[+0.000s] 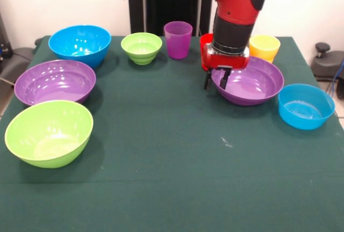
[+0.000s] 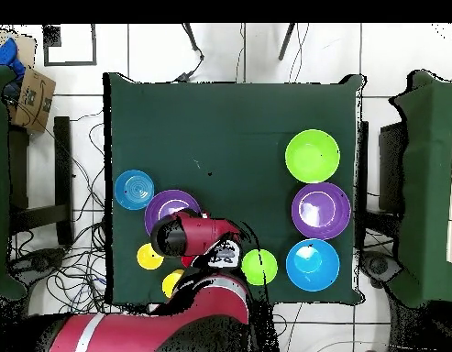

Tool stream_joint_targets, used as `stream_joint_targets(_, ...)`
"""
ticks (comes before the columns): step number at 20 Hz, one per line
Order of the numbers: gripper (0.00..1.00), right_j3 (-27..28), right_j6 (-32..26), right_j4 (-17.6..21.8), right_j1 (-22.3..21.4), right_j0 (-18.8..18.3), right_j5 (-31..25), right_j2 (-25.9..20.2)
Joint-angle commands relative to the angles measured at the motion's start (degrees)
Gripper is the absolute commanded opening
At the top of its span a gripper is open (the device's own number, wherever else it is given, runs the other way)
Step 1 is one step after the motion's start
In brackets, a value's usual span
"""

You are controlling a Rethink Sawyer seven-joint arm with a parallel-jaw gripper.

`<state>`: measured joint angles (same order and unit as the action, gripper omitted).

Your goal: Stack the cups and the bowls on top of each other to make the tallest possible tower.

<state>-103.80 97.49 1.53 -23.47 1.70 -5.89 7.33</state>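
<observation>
My gripper (image 1: 215,84) hangs open over the left rim of a large purple bowl (image 1: 252,84) (image 2: 170,207), one finger outside the rim and one inside. The red cup (image 1: 205,43) stands just behind it, mostly hidden by the wrist. Along the back edge stand a purple cup (image 1: 178,39), a small green bowl (image 1: 141,47) (image 2: 259,267) and a yellow cup (image 1: 264,48) (image 2: 149,256). A small blue bowl (image 1: 305,106) (image 2: 134,190) sits to the right of the purple bowl. In the overhead view the arm covers the gripper. Nothing is stacked.
On the left side a large blue bowl (image 1: 79,44) (image 2: 313,265), a second large purple bowl (image 1: 55,81) (image 2: 320,210) and a lime green bowl (image 1: 48,132) (image 2: 313,156) stand in a row. All rest upright on the green table (image 1: 172,178).
</observation>
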Motion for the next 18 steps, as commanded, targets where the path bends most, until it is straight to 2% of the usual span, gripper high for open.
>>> stream_joint_targets(1,0.00,2.65,4.70,0.28,1.59,-2.67,-6.27,-6.72)
stream_joint_targets(9,0.00,9.10,-3.42,3.06,0.09,-9.94,-13.95,-10.86)
stream_joint_targets(18,0.00,12.63,-7.08,6.78,-0.40,-15.11,-18.25,-14.83)
